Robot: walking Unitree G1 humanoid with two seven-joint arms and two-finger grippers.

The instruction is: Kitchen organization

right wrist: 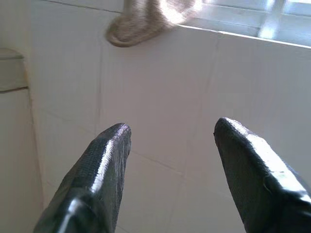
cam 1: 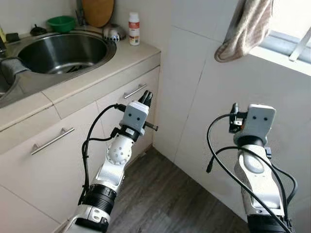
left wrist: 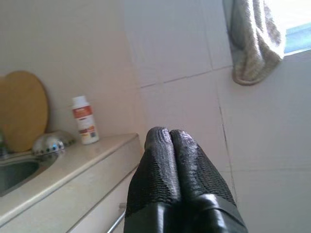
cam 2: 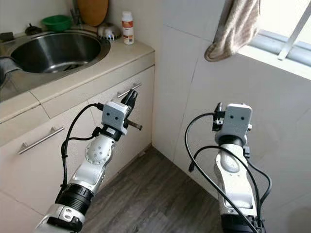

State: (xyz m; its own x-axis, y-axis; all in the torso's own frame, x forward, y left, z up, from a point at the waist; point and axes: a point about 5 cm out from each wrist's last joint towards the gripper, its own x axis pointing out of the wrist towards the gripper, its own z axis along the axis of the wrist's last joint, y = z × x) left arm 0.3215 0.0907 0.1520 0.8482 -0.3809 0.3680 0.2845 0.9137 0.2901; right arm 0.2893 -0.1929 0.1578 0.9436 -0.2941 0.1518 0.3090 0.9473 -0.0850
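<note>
Left gripper [cam 1: 146,98]: it is hanging in the air in front of the cabinet, just beside the drawer handle [cam 1: 135,91]; its two black fingers [left wrist: 170,165] are pressed together with nothing between them.
Right gripper [right wrist: 170,160]: it is pointing at the tiled wall [cam 1: 194,97] under the window, with its fingers spread wide and holding nothing.
Counter [cam 1: 121,56]: it is carrying a steel sink [cam 1: 63,51], a white bottle with a red label [cam 1: 134,29] near the corner, a small metal strainer [cam 1: 114,33] beside it, a green bowl [cam 1: 61,23] and a wooden board [cam 1: 98,10] leaning on the back wall.
Cloth [cam 1: 245,29]: it is hanging over the window ledge, well apart from both grippers.
Task's things: the bottle and strainer are sitting on the counter by the sink, above the left gripper and out of contact with it.
Step in hand: the robot seems to be positioning itself at the counter corner; no item is being held yet, so the tidying looks barely begun.
Next move: most likely the left arm is needing to rise to the counter, or its fingers to part around the drawer handle; which one is meant cannot be told.
</note>
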